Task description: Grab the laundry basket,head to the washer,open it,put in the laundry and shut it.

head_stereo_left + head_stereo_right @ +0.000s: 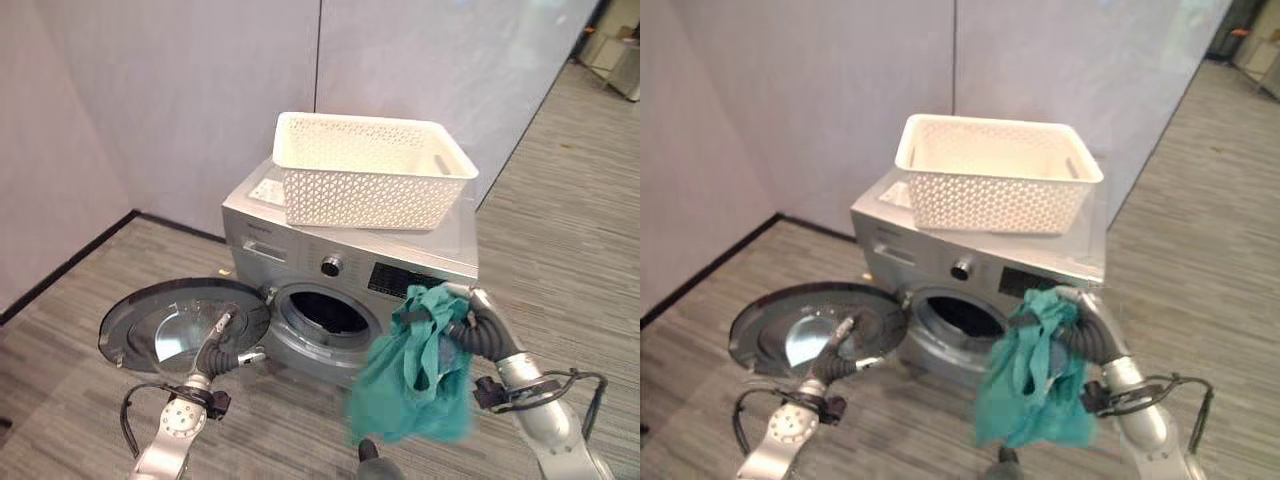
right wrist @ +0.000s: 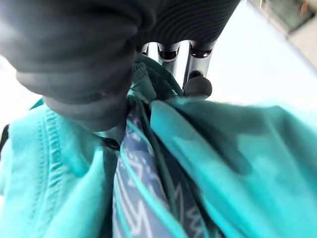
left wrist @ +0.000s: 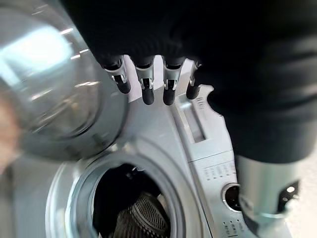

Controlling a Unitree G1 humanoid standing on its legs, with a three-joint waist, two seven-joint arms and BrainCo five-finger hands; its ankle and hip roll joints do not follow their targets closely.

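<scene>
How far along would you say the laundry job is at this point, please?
Done: the white laundry basket sits on the washing machine, and its door is swung open, with the left robot hand at it. In hand: the right robot hand grips the teal garment hanging before the drum opening. Left: load it, shut the door.

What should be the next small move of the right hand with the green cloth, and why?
Probably carry it left and down toward the drum opening. The right hand is shut on the green cloth, which hangs in front of the washer, right of the opening; the door is wide open by the left hand.
</scene>
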